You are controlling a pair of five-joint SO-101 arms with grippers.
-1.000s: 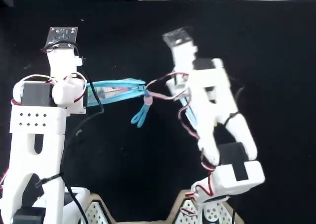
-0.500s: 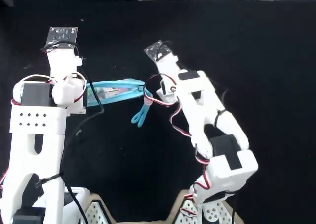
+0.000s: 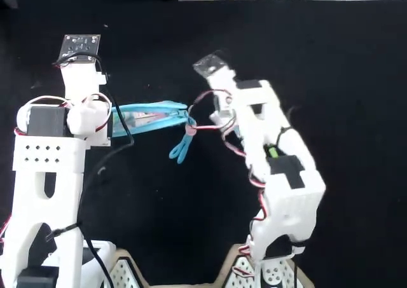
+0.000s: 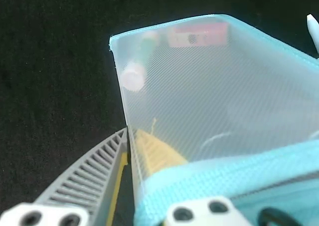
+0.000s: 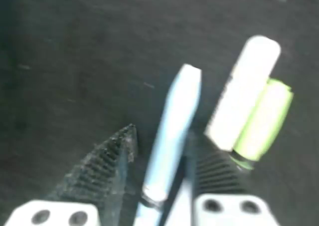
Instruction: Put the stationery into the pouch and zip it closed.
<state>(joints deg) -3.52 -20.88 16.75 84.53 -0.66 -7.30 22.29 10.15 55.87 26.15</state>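
Left gripper (image 3: pixel 119 119) clamps the soft, limp pouch (image 3: pixel 152 117) at 9 o'clock from the right gripper (image 5: pixel 169 146), whose open jaws straddle a light, stiff, probably slippery pen (image 5: pixel 174 118) beside a marker (image 5: pixel 249 101); best grasped mid-barrel.

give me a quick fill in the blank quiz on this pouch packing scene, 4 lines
1. The left gripper is shut on the translucent ___.
2. A light blue ___ lies on the table between the open fingers of the right gripper.
3. Next to that gripper lies a marker that is white and ___.
4. The table is covered in ___ cloth.

Missing words: pouch; pen; green; black.
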